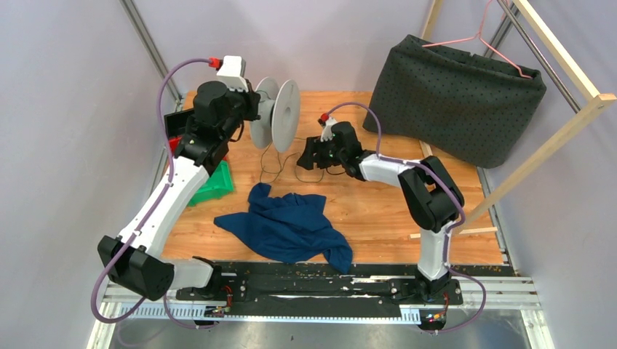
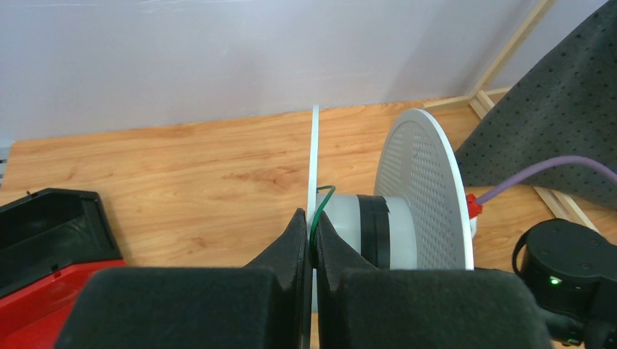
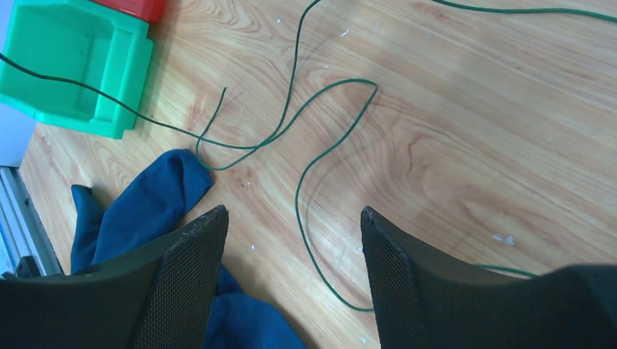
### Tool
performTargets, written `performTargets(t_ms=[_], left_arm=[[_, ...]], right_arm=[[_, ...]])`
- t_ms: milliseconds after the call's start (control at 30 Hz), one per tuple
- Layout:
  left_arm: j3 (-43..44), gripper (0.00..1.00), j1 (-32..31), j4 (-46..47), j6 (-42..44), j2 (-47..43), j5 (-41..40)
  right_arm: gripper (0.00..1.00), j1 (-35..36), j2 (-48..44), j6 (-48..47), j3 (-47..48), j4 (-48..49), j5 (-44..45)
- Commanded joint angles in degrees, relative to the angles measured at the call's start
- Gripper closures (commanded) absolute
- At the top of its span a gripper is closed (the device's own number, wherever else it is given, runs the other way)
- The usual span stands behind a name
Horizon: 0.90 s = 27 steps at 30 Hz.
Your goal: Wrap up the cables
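Note:
A white perforated spool [image 1: 280, 113] is held up at the back of the table, its axis level. My left gripper [image 2: 311, 218] is shut on the edge of the spool's thin near flange [image 2: 315, 145], with one end of the thin green cable [image 2: 324, 193] pinched beside it. The cable [image 3: 320, 156] runs down and lies in loose loops on the wood [image 1: 271, 163]. My right gripper [image 3: 291, 214] hovers open just above the table, right of the spool [image 1: 305, 156]. One cable loop lies on the wood between its fingers, untouched.
A crumpled blue cloth [image 1: 291, 225] lies in front of the cable loops. A green bin [image 1: 215, 182] and a red and black bin [image 2: 44, 247] sit at the left. A dark dotted fabric bag [image 1: 458, 98], a pink hanger [image 1: 476, 36] and a wooden frame [image 1: 538, 138] stand at the right.

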Motion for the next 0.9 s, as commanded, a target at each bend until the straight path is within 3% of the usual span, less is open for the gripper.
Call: performTargets(t_ms=[0, 367, 467, 567, 633, 867], left_arm=[[-0.3, 1.0, 0.1, 4.8, -0.5, -3.0, -2.0], [-2.0, 1.0, 0.1, 5.1, -0.8, -4.7, -1.7], [-2.2, 1.0, 0.1, 5.2, -1.0, -5.2, -1.8], [-2.6, 1.0, 0.1, 5.3, -1.4, -5.6, -2.1], [-2.7, 1.0, 0.1, 5.7, -2.0, -5.6, -2.9], [-2.2, 1.0, 0.1, 6.0, -8.2, -3.3, -16.1]], right_arm=[[0.3, 2.0, 3.7, 3.3, 4.3, -3.0, 3.5], [0.36, 3.2, 15.3, 9.3, 14.1, -4.9, 5.4], [0.5, 3.2, 17.4, 10.0, 15.2, -4.8, 7.4], [0.86, 3.1, 17.5, 9.1, 15.1, -4.6, 7.2], [0.99, 2.9, 15.4, 6.9, 13.9, -6.5, 6.3], [0.99, 3.6, -4.1, -12.7, 3.9, -19.4, 2.7]])
